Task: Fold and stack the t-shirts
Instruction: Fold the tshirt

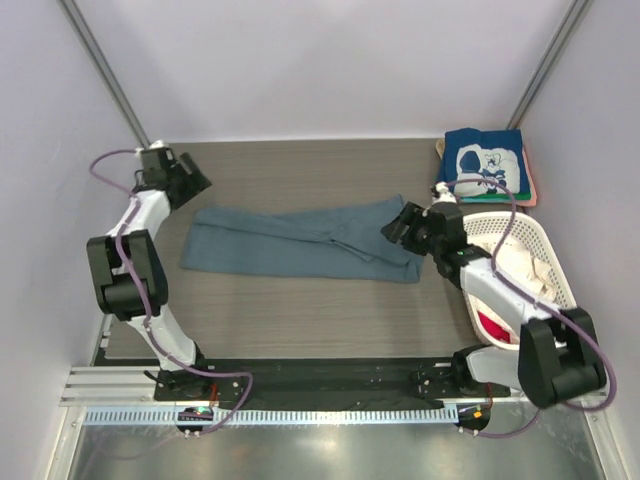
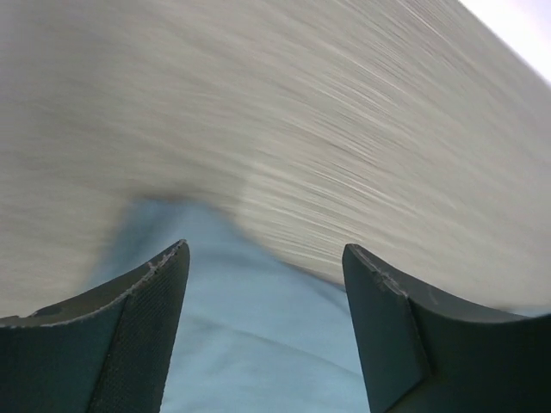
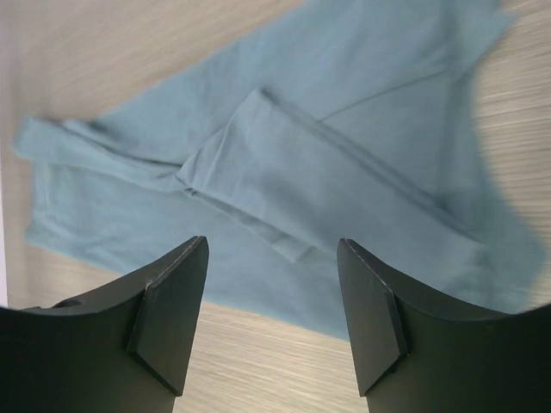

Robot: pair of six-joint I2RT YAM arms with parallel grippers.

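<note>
A slate-blue t-shirt (image 1: 300, 242) lies folded lengthwise across the middle of the table. It also shows in the right wrist view (image 3: 284, 172) and in the left wrist view (image 2: 250, 335). My left gripper (image 1: 192, 183) is open and empty, above the shirt's far left corner. My right gripper (image 1: 397, 225) is open and empty, above the shirt's right end. A folded navy shirt with white cartoon print (image 1: 484, 164) tops a stack at the far right, with cream and red layers under it.
A white plastic lattice basket (image 1: 540, 245) stands at the right edge behind my right arm, with cream and red cloth (image 1: 492, 326) inside. Grey walls close in the table on three sides.
</note>
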